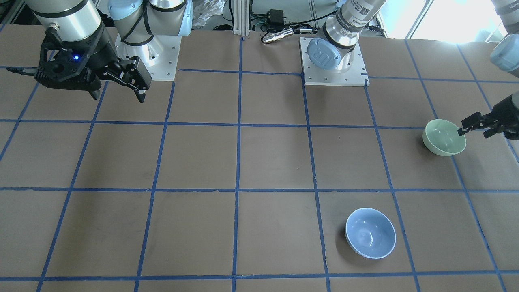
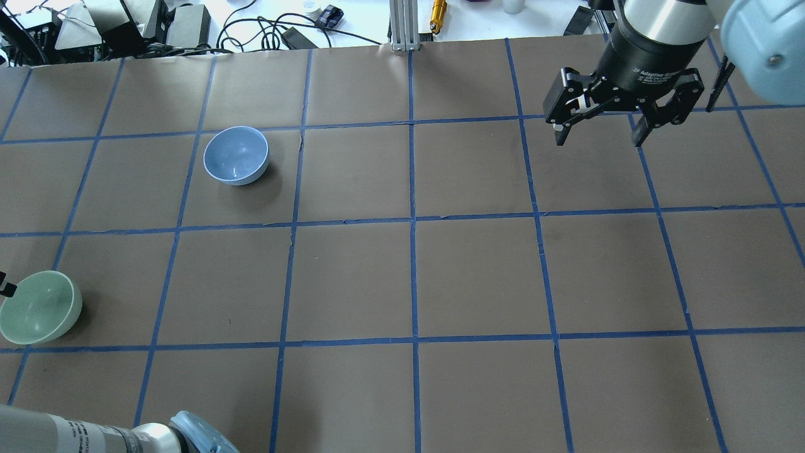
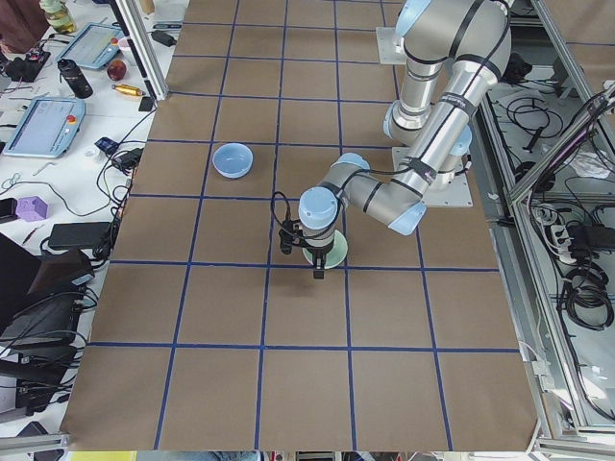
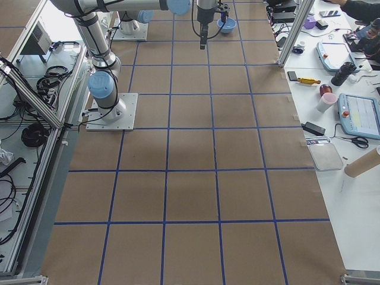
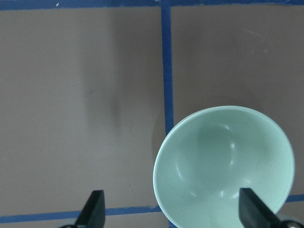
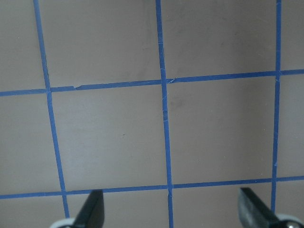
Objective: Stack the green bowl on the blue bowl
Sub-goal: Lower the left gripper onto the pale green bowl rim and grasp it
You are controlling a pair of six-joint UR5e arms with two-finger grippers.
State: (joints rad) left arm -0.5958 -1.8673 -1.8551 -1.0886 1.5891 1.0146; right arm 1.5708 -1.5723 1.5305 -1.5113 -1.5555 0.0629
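Observation:
The green bowl point(image 1: 444, 137) sits upright on the table at the robot's far left, also in the overhead view point(image 2: 39, 307). My left gripper point(image 1: 474, 132) is open over its rim. In the left wrist view one fingertip point(image 5: 251, 209) is over the green bowl's point(image 5: 223, 164) inside and the other point(image 5: 93, 209) is outside it, over bare table. The blue bowl point(image 1: 370, 232) stands empty and apart from it, farther out on the table point(image 2: 236, 155). My right gripper point(image 2: 597, 137) is open and empty, high over the far right of the table point(image 1: 119, 95).
The table is brown paper marked with a blue tape grid point(image 2: 413, 220). The arm bases point(image 1: 333, 61) stand at the robot's edge. Cables, tablets and small items lie on the benches beyond the table's far edge point(image 2: 264, 25). The right wrist view shows only grid point(image 6: 164, 118).

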